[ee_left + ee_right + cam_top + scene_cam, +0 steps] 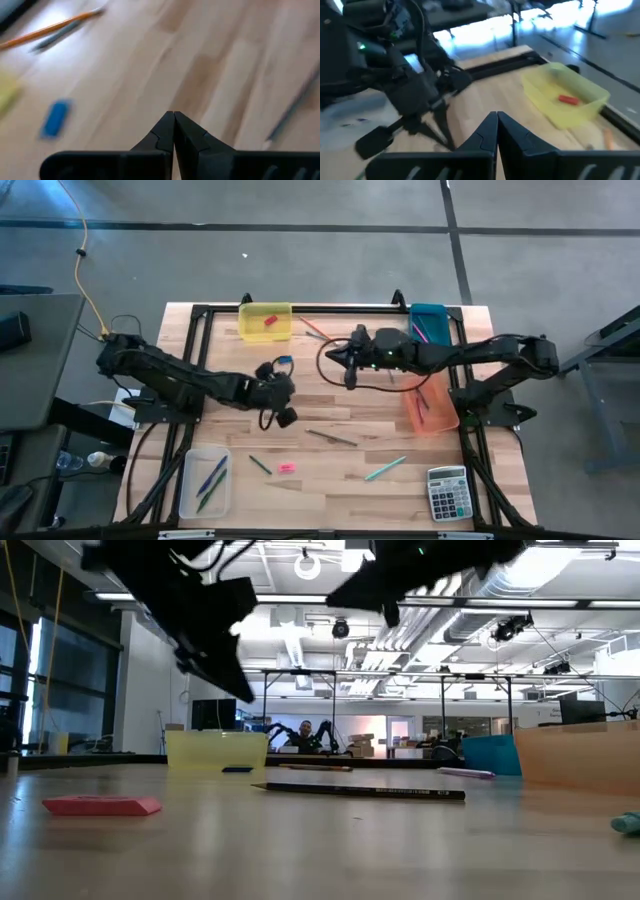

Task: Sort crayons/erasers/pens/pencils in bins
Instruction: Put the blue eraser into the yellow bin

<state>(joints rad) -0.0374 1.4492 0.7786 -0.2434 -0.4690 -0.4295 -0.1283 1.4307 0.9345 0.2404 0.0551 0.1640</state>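
Wooden worktop (330, 480), bins at edges. Left fingers (173, 131) clenched empty, above blue eraser (55, 118), which lies near yellow bin (266, 321). Right fingers (497, 131) clenched empty, mid-worktop. Eraser judged light, rubbery, grippy; take hold across short sides.

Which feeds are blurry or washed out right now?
Left wrist view: smeared, the small blue block eraser soft. Right wrist view: soft, windows glaring, though the red eraser in the translucent yellow bin reads. Low view: arms backlit to silhouettes. High view: evenly lit.
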